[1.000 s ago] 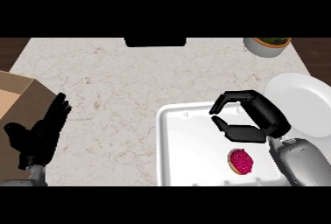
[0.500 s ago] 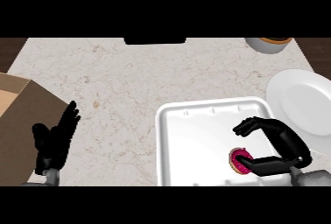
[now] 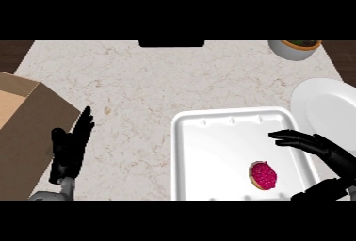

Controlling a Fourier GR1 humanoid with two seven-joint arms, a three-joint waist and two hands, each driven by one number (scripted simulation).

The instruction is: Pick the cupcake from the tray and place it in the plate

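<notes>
The right robot hand has pulled back to three o'clock of the cupcake on the tray, fingers open and gripping nothing.

The tray sits on the counter at its near right, with the cupcake in its near-right part and the plate just beside its right rim. The right hand reaches in over that rim (fingers behind the cupcake, thumb in front, neither touching it). The left hand rests at the lower left beside the box, and a pot stands at the far right corner.
</notes>
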